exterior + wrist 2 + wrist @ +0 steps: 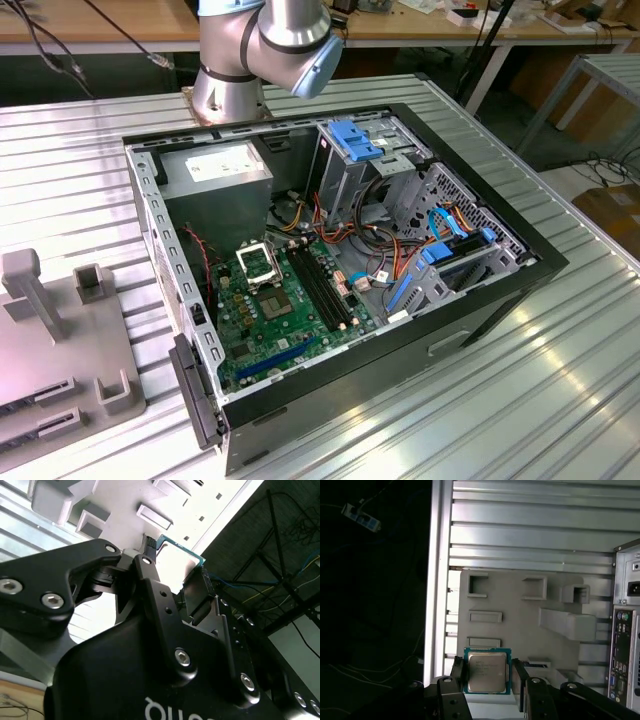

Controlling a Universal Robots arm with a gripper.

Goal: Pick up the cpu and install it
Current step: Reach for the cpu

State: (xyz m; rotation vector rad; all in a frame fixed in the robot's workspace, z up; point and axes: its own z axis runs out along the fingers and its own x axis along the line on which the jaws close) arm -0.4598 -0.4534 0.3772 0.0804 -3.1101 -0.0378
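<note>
Cpu point(487, 667) was held by two opposite edges in the narrowed tool point(489, 675), over the grey holder point(520, 625) on the surface point(520, 530). With so thin a grip, slip or tilt could be caused by any jolt.

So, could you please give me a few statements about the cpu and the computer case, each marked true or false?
1. The end effector is closed on the cpu. True.
2. The computer case lies open, with the motherboard exposed. True.
3. The cpu is already seated on the motherboard. False: it is in the end effector, over the grey fixture.
4. The fixture is blue. False: it is grey.
</note>
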